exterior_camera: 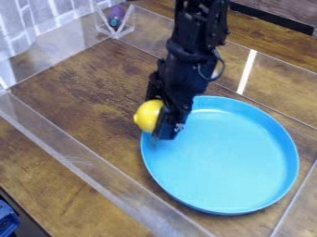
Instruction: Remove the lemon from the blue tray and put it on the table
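Observation:
The small yellow lemon (148, 116) hangs just above the left rim of the round sky-blue tray (242, 162), with my black gripper (158, 118) shut on it from above. The arm comes down steeply from the top of the view and hides the lemon's right side. The lemon sits over the border between the tray's rim and the dark brown wooden table (87, 102). The tray itself holds nothing else.
Clear acrylic panels (74, 153) border the table along the front left and the back. A small clear container (115, 18) with dark items stands at the back. Bare wood lies left of the tray.

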